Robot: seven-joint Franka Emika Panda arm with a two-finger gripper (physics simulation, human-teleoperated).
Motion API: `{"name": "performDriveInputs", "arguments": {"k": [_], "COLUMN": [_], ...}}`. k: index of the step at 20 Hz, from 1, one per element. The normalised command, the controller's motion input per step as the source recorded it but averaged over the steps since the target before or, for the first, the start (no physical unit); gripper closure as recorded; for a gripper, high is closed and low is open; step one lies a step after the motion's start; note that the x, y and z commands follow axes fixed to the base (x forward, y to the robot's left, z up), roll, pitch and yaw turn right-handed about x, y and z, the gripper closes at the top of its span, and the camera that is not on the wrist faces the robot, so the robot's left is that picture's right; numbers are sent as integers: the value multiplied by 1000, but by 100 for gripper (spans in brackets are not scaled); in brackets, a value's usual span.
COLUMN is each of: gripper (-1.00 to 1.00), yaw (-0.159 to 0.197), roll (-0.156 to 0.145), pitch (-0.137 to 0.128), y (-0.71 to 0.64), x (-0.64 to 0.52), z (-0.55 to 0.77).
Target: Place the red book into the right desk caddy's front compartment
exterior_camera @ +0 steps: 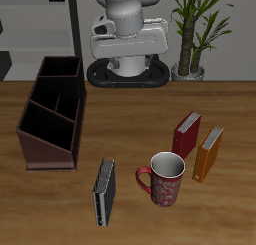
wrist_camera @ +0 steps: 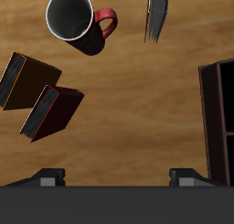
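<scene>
The red book stands upright on the wooden table beside the orange-brown book; it also shows in the wrist view. The right desk caddy, dark maroon-brown with open-topped sections, stands across the table from the books, and its edge shows in the wrist view. My gripper is open and empty, its fingertips wide apart. It hangs high near the robot's base, well above and behind the book and the caddy.
A red and white mug stands near the front edge, close to the two books. A black-grey book stands between the mug and the caddy. A potted plant is behind the table.
</scene>
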Motion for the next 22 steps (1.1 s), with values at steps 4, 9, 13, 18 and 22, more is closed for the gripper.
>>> {"name": "performDriveInputs", "arguments": {"k": [4,9,13,18,22], "gripper": [-100,-100,-100,-100,-100], "yaw": [-2,-27,-46,-45,-36], "roll": [1,-35,-52,-25,11], "pitch": [1,-12,-10,-12,-11], "y": [20,30,172,412,445], "x": [25,-6,-5,-31,40], "z": [-27,-7,-25,-71,-55]}}
